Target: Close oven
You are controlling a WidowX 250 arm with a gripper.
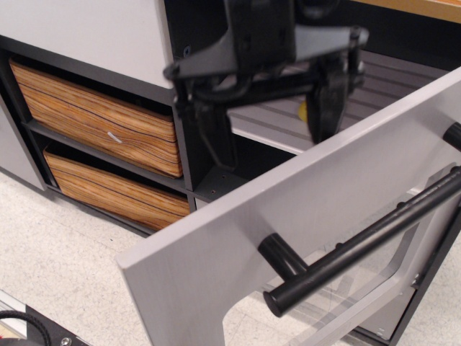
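The oven door (288,209) is grey and hangs open, tilted toward the camera, with its long black bar handle (360,245) and clear window (353,303) at the lower right. A grey ribbed rack (392,79) shows inside the oven behind it. My gripper (272,124) is open and empty, just above and behind the door's upper edge. Its left finger (216,137) hangs in front of the dark oven opening and its right finger (328,108) is over the rack. A small yellow thing (302,110) on the rack is mostly hidden by the right finger.
Two orange wood-grain drawers (94,119) (108,189) are stacked at the left in a black frame. A white panel (86,32) is above them. Speckled floor (57,267) lies at the lower left.
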